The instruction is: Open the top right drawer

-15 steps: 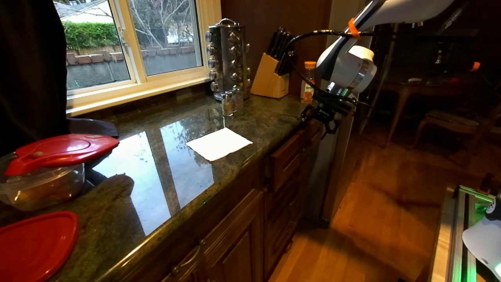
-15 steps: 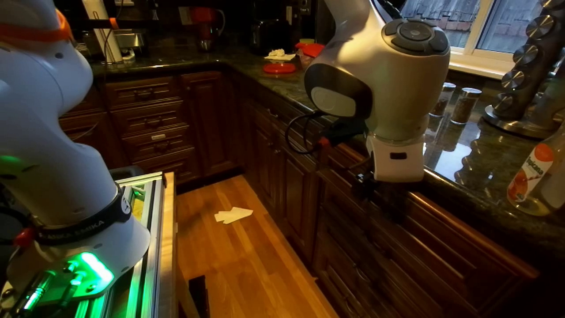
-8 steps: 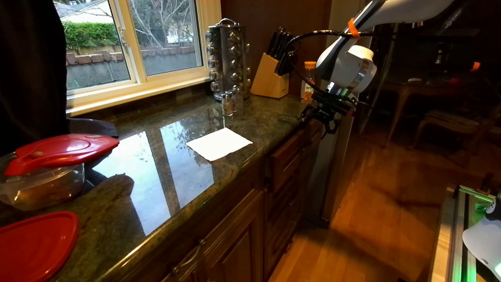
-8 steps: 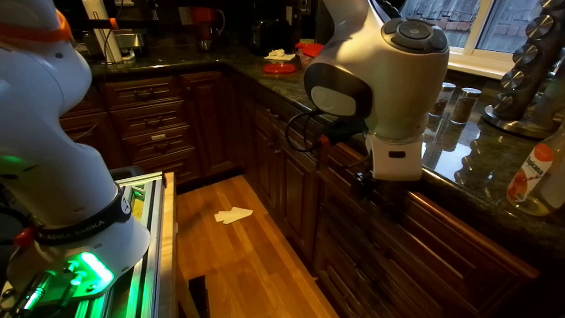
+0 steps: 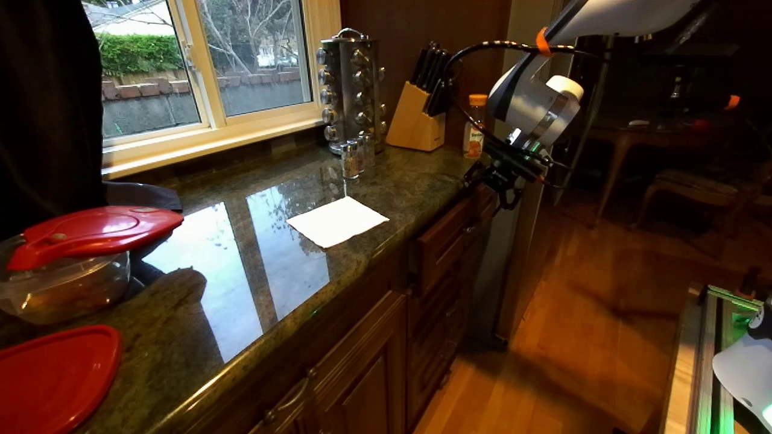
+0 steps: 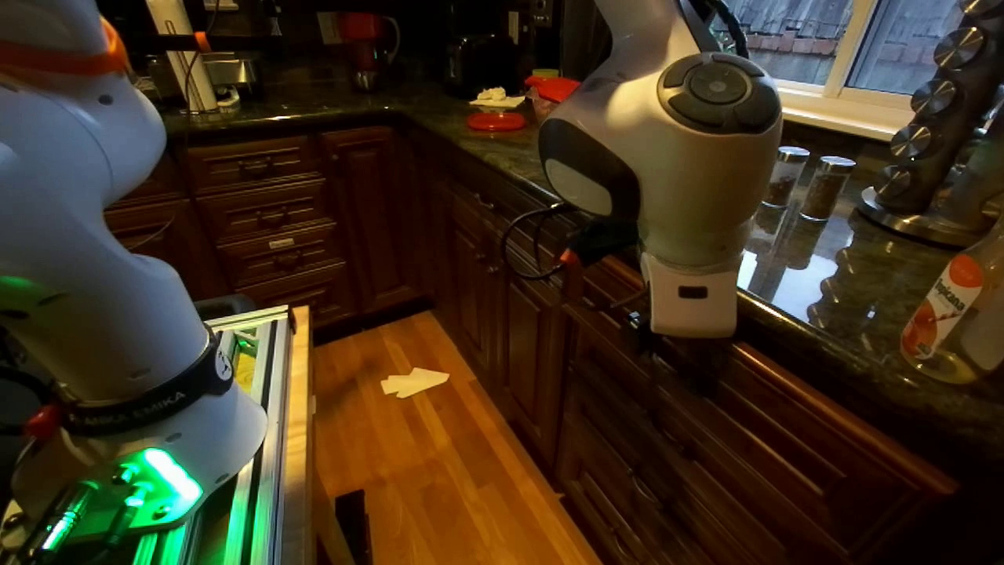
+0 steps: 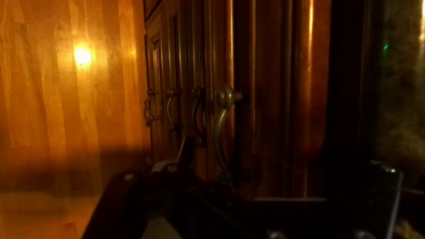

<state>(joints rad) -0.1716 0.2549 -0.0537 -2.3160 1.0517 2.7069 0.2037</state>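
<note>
You've got a polished dark-green stone counter (image 5: 416, 181) under the window (image 5: 259, 66); spice rack (image 5: 350, 90), knife block (image 5: 416, 117) and orange-capped bottle (image 5: 474, 129) crowd its far end, white sheet (image 5: 338, 222) flat nearer the middle. Wood floor (image 6: 408, 471) between the cabinet face (image 6: 525, 369) and your robot base (image 6: 223, 439), pale scraps (image 6: 416, 382) on it. Your end effector (image 5: 485, 194) hangs just off the counter's rounded front edge, fingers (image 7: 187, 151) spread apart; can't tell if it touches the handle (image 7: 218, 132). Top right drawer (image 5: 444, 246) sits directly below that edge, front standing partly out (dark gap above it in your wrist view). Front's dark brown framed wood; handle's a curved, brassy pull with a knobbed end.
</note>
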